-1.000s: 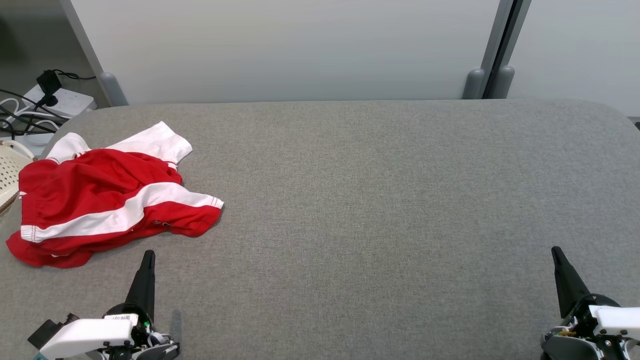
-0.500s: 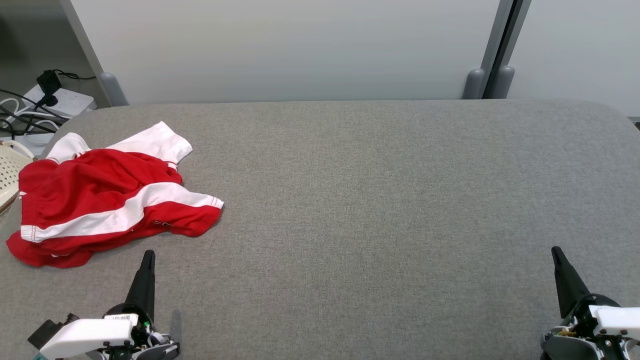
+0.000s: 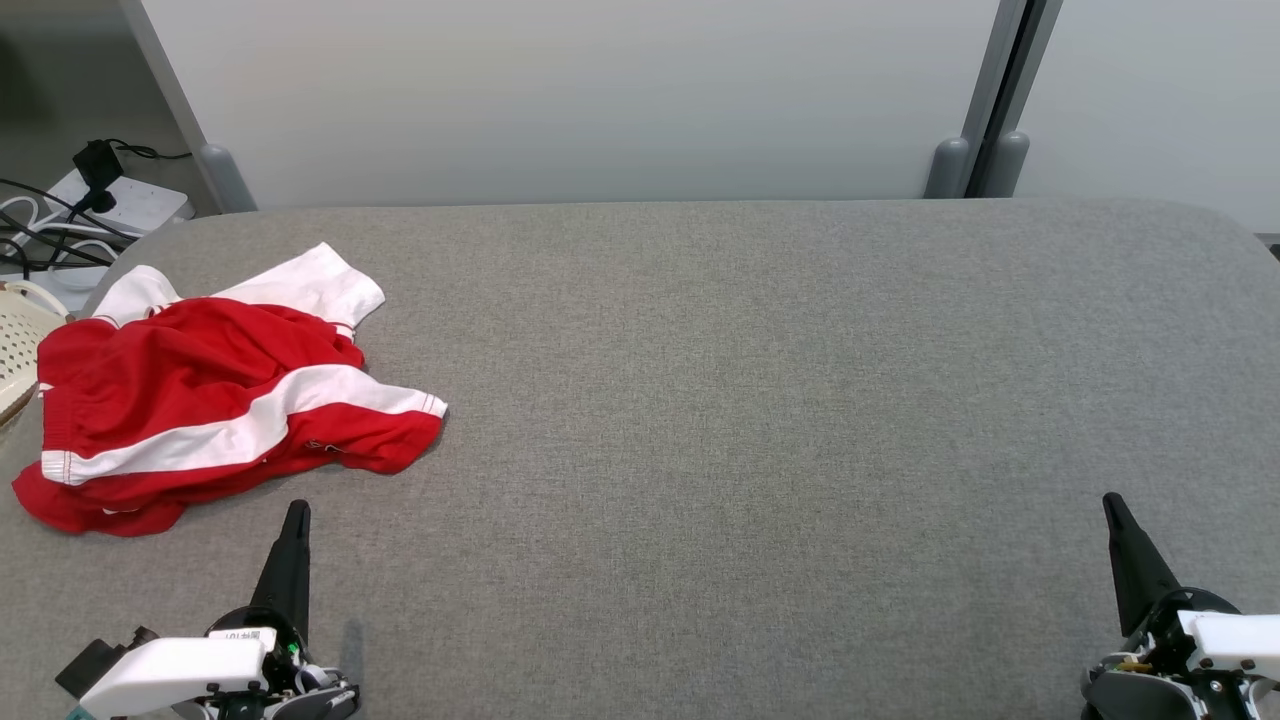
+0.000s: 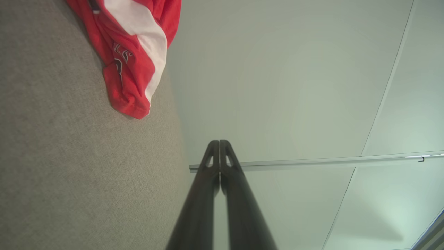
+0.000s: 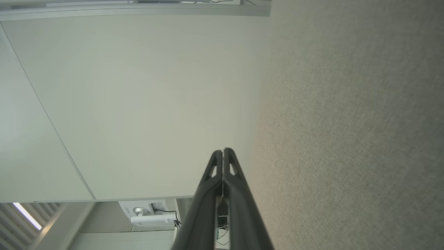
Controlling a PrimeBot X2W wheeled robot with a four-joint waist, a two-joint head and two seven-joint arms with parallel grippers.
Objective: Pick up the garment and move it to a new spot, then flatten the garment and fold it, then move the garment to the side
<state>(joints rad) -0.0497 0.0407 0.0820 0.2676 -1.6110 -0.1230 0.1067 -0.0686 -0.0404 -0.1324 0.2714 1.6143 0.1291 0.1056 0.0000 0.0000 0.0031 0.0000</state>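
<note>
Head view: no change against 1 second back or half a second back. Same pose for both arms, same heap of cloth. Read as a start not yet made, with the pick-up, all 3 stages in fact, still to come.

Red-and-white jersey (image 3: 200, 400) crumpled at the left end of the grey padded table (image 3: 720, 400), right beside a white perforated basket (image 3: 15, 350) at the edge. Left gripper (image 3: 296, 515) low at the left, fingers pressed together, empty, tip near the jersey's closest hem but not touching. Right gripper (image 3: 1113, 508) low at the right, likewise closed on nothing, well apart from the jersey. Between the 2, a wide bare stretch of felt-like cover: likely room enough for a new spot and for flattening. Behind, pale partition panels (image 3: 600, 100) on grey posts; at far left, a power strip (image 3: 125, 205) with dark cables.

Left wrist view: left gripper (image 4: 219, 144) with both fingers meeting along their length, aimed past the table (image 4: 69, 173) toward the partition (image 4: 277, 86). Red hem of the jersey (image 4: 131, 69), white band and some dark print, off to one side of the tips, apart from them.

Right wrist view: right gripper (image 5: 223, 152) shut tight, nothing between the fingers, bare grey table (image 5: 347, 139) alongside, partition (image 5: 138, 104) beyond.
</note>
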